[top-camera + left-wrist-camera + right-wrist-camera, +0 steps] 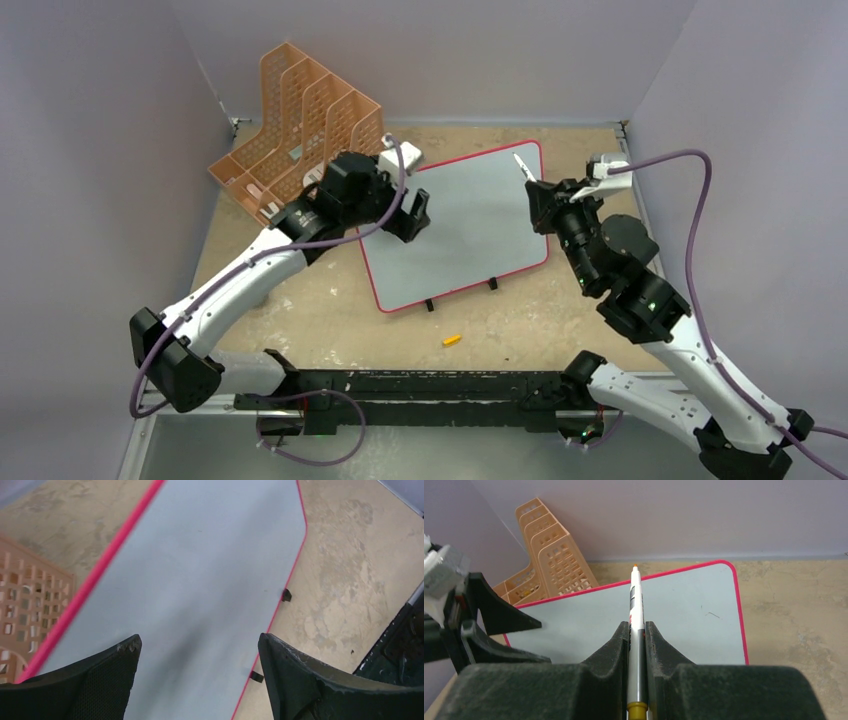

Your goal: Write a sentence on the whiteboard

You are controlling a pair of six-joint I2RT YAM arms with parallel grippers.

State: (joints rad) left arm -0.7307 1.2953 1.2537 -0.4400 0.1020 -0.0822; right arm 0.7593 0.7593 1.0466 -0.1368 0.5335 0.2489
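The whiteboard [470, 215] lies flat on the table, pale with a red-pink frame and two black feet at its near edge. No yellow-orange letters show on it; the sentence is not visible in any view. My left gripper [411, 215] is open and empty over the board's left part; in the left wrist view [197, 642] the board [200, 570] fills the gap between the fingers. My right gripper [546, 198] is shut on a white marker [636, 600] with an orange tip, held above the board's right edge [684, 615], tip off the surface.
An orange perforated file rack [300, 130] stands at the back left, close to the left arm, and also shows in the right wrist view [549, 555]. A small yellow marker cap [452, 340] lies on the table in front of the board. Purple walls enclose the sides.
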